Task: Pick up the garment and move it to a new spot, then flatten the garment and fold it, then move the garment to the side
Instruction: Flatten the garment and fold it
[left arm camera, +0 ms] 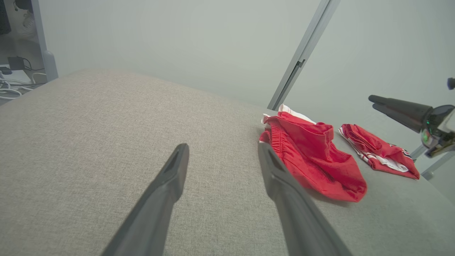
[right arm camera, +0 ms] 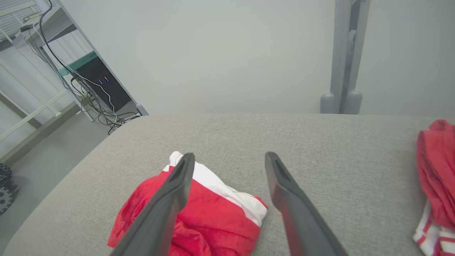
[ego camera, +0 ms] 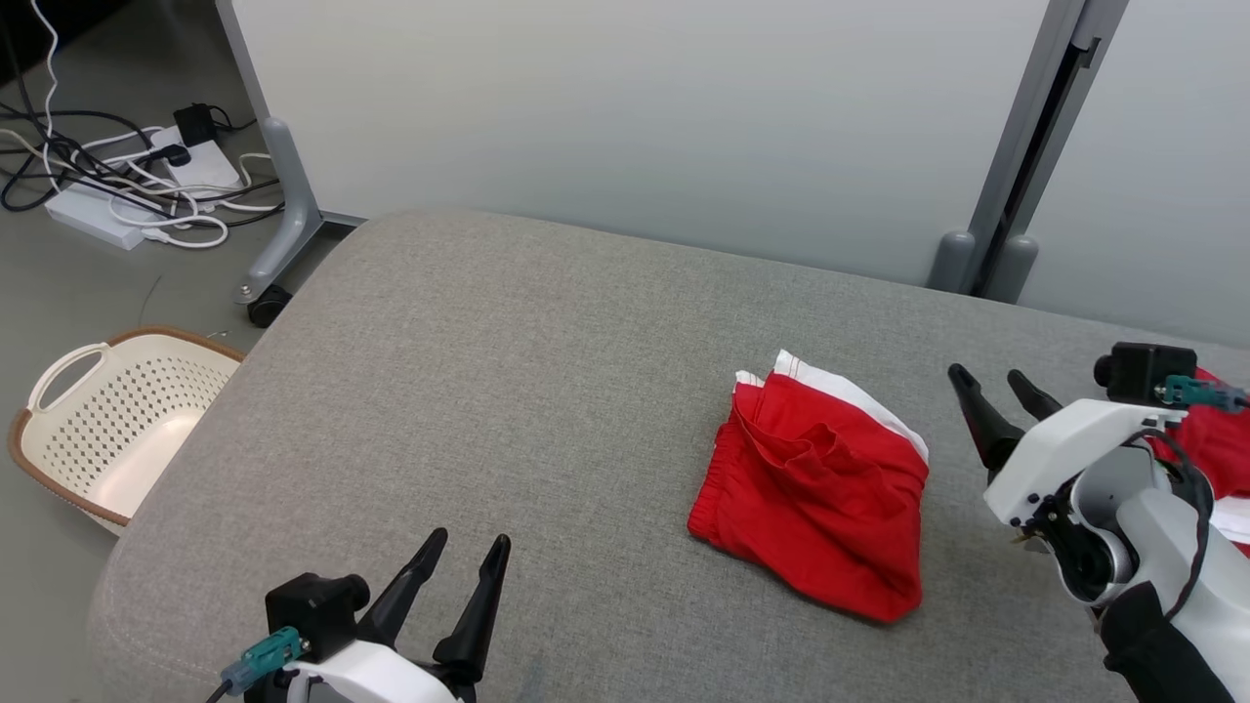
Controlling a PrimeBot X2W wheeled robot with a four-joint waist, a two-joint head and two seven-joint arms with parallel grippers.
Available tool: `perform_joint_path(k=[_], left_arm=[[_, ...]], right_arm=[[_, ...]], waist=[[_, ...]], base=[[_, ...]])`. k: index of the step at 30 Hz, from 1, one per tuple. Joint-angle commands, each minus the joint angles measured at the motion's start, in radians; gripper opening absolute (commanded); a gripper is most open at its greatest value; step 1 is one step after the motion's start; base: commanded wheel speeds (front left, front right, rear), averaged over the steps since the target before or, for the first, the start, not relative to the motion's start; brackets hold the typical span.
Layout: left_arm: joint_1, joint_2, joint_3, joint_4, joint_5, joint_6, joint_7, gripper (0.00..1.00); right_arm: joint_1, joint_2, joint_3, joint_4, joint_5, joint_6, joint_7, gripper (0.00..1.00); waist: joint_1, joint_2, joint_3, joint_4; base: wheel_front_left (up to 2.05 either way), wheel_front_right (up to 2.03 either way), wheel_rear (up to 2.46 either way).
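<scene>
- Right now, your garment (ego camera: 815, 493), a pair of red shorts with a white band, lies in a rough folded bundle on the grey fabric surface (ego camera: 488, 371), right of the middle in the head view.
- Its white-edged end points toward the pale partition (ego camera: 635, 117) behind the surface, and the gathered waistband runs down its left side with a loose crease beside it.
- Your right gripper (ego camera: 985, 372) hangs just to the right of the garment and apart from it, its two dark fingers spread wide with nothing between them.
- In the right wrist view, the garment sits low and to the left, with one finger crossing in front of it and the other over bare grey fabric.
- Your left gripper (ego camera: 471, 537) is low at the near edge of the surface, well apart from the garment, its claw wide and empty over bare fabric.
- In the left wrist view, you see the garment just past the tip of the right-hand finger.
- A second red-and-white garment (left arm camera: 376, 151) lies farther right on the surface, apart from the first; in the head view your right arm hides part of it.
- On the floor to your left stands a cream perforated basket (ego camera: 146, 391) with a brown rim, near the surface's corner.
- Beyond it lie white power strips (ego camera: 93, 215) and tangled cables (ego camera: 59, 161).
</scene>
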Motion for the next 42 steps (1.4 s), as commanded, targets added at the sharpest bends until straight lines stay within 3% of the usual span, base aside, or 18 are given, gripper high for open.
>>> perform_joint_path(k=[1,3,4,5,6,10,23,31,42], left_arm=[[0.013,0.009,0.003,-0.002,-0.004,0.005,0.001,1.00],[0.015,0.011,0.002,-0.004,-0.004,0.005,0.000,1.00],[0.015,0.011,0.001,-0.005,-0.003,0.006,0.002,1.00],[0.014,0.011,0.000,-0.006,-0.003,0.007,0.003,1.00],[0.012,0.011,-0.001,-0.008,-0.003,0.008,0.004,1.00],[0.008,0.013,-0.004,-0.011,-0.003,0.006,0.005,1.00],[-0.022,0.007,-0.006,0.003,-0.008,-0.001,0.001,1.00],[-0.016,0.012,-0.008,0.007,-0.012,-0.001,0.002,1.00],[-0.012,0.018,-0.008,0.005,-0.016,0.006,0.003,1.00]], right_arm=[[0.017,-0.005,-0.004,0.008,-0.006,0.000,-0.009,1.00],[0.025,-0.012,-0.017,0.019,-0.018,0.000,-0.016,1.00],[0.028,-0.014,-0.021,0.028,-0.024,0.000,-0.019,0.76],[0.031,-0.014,-0.025,0.039,-0.029,0.000,-0.022,0.33],[0.033,-0.012,-0.030,0.047,-0.034,0.000,-0.022,0.00],[0.034,-0.012,-0.050,0.081,-0.056,0.000,-0.033,0.00],[0.070,0.096,-0.019,0.192,-0.031,0.000,0.077,0.00],[0.114,0.159,0.054,0.075,0.024,0.000,0.118,0.00],[0.174,0.179,0.243,-0.096,0.042,0.000,0.198,0.00]], waist=[[0.0000,0.0000,0.000,-0.003],[0.0000,0.0000,0.000,-0.009],[0.0000,0.0000,-0.001,-0.010],[0.0000,0.0000,0.000,-0.012],[0.0000,0.0000,0.000,-0.012],[0.0000,0.0000,0.001,-0.009],[0.0000,0.0000,0.022,0.049],[0.0000,0.0000,0.018,0.080],[0.0000,0.0000,0.018,0.082]], base=[[0.00,0.00,0.00],[0.00,0.00,0.00],[0.00,0.00,0.00],[0.00,0.00,0.00],[0.00,0.00,0.00],[0.00,0.00,0.00],[0.00,0.00,0.00],[0.00,0.00,0.00],[0.00,0.00,0.00]])
